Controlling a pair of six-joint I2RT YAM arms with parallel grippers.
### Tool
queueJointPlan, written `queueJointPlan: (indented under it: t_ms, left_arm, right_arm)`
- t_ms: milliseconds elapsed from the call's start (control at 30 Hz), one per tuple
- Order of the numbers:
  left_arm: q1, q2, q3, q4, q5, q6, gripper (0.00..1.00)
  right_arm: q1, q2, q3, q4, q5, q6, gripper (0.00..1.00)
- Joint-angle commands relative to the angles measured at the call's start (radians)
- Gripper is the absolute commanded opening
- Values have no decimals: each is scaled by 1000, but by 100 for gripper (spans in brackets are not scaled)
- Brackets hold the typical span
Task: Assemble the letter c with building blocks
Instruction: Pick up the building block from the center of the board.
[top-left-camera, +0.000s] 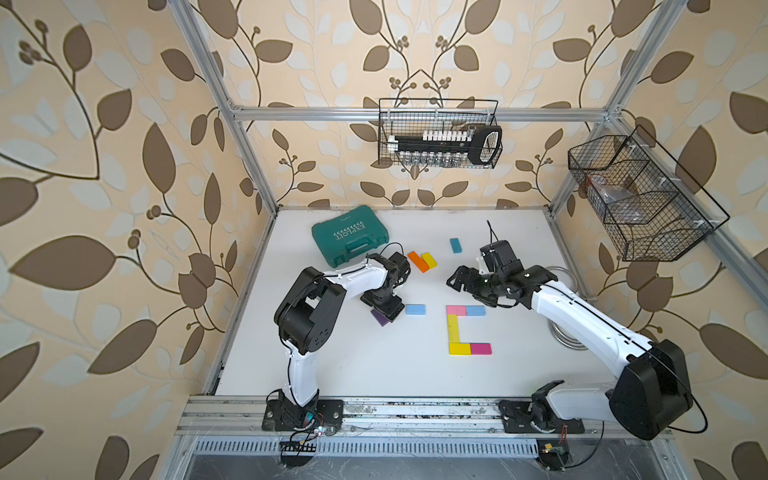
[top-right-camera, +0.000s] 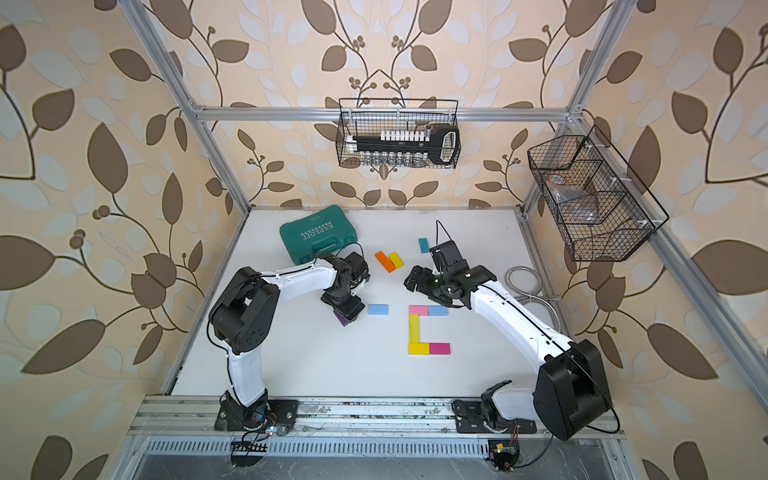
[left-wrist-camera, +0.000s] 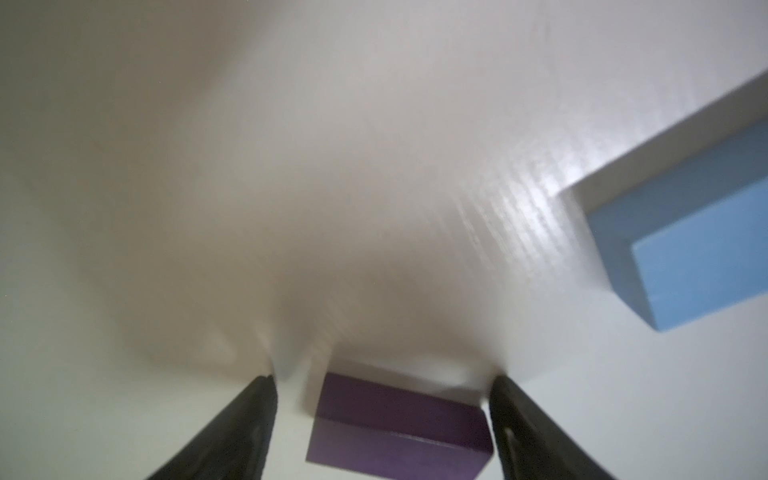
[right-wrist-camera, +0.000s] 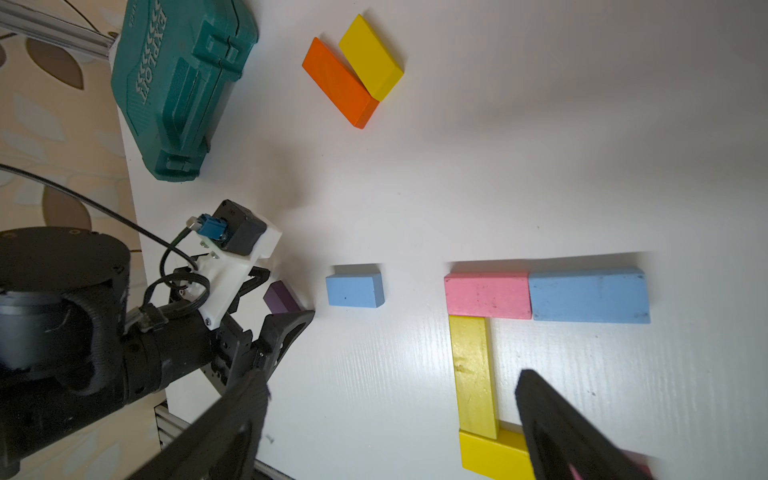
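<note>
A purple block (left-wrist-camera: 399, 428) lies on the white table between the fingers of my open left gripper (left-wrist-camera: 382, 380), with a gap on one side. In both top views this gripper (top-left-camera: 384, 309) points down over the purple block (top-left-camera: 379, 318). A loose light blue block (top-left-camera: 415, 309) lies just to its right. Further right, a pink block (top-left-camera: 456, 309), a light blue block (top-left-camera: 475, 310), a long yellow block (top-left-camera: 453, 328), a short yellow block (top-left-camera: 459, 349) and a magenta block (top-left-camera: 481, 348) form a C. My right gripper (top-left-camera: 455, 280) hovers open and empty above it.
An orange block (top-left-camera: 417, 262) and a yellow block (top-left-camera: 429, 260) lie together behind the C, a teal block (top-left-camera: 456, 245) further back. A green plastic case (top-left-camera: 349, 241) sits at the back left. A metal hose (top-left-camera: 561, 332) curls at the right edge.
</note>
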Motion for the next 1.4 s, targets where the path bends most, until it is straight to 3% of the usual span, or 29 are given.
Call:
queueJointPlan:
  t_ms: [0,367,633,767,1133,1367]
  left_arm:
    - [6,-43,-26,-38,10,-10,84]
    - [7,-38,-60,-21,22,-3,81]
    - [6,-50,-68,-11,29,-37,59]
    - [7,-81,-57,-16,12,-134,51]
    - [6,-119,7,2,29,-639,46]
    - [6,-93,65,40,77,-704,47]
  right_arm:
    - [-5,-13,-1,-9,-8,3,92]
    - [-6,-16,-2,-10,-7,4,92]
    - [-6,-26,-19,-14,-9,-4,93]
    - [-6,-34,-23,-21,-2,-9,98]
    - [-8,-29,-23,-51,15,-4,98]
    - [-12,-36,-23,-45,7,-9,98]
